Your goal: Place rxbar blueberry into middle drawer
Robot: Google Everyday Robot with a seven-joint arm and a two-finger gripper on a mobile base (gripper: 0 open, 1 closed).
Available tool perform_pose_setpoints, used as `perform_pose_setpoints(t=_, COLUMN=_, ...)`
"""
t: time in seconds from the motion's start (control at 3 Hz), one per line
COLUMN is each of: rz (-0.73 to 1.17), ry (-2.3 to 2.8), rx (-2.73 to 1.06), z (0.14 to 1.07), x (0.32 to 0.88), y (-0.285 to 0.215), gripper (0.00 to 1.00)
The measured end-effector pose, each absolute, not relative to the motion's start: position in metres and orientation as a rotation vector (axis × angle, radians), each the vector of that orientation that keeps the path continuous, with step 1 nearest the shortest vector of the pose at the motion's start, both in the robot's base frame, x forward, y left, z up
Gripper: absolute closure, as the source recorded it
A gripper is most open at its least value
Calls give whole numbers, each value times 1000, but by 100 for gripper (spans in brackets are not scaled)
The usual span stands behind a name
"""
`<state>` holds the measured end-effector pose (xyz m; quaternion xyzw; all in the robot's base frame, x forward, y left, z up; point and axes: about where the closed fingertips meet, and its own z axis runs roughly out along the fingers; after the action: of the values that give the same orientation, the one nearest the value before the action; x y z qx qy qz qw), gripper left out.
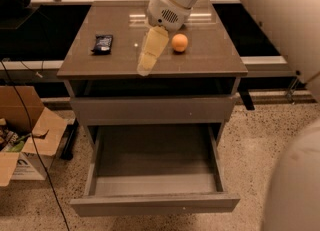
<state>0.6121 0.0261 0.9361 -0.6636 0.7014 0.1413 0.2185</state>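
Observation:
The rxbar blueberry (102, 43) is a dark flat bar lying on the left part of the cabinet's brown top (115, 62). My gripper (145, 66) hangs cream-coloured from the white arm (172, 0) above the middle of the top. It is to the right of the bar and apart from it, and nothing shows in it. The middle drawer (155, 202) stands pulled out below, and its grey inside holds nothing.
An orange (179, 42) sits on the top just right of the gripper. The plain drawer front (152, 110) above is closed. An open cardboard box (27, 142) and a black cable (30, 140) are on the floor at left. White robot body fills the right edge.

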Motion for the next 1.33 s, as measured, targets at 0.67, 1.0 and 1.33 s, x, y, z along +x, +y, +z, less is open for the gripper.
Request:
perform_pose_setpoints(t=0.67, rz=439, ry=1941, rx=-1842, z=926, x=640, y=45, gripper=0)
perform_pose_setpoints(t=1.0, rz=499, ry=1935, rx=-1777, z=906, x=660, y=64, gripper=0)
perform_pose_setpoints(t=1.33, rz=528, ry=1909, rx=-1728, z=897, x=687, y=79, gripper=0)
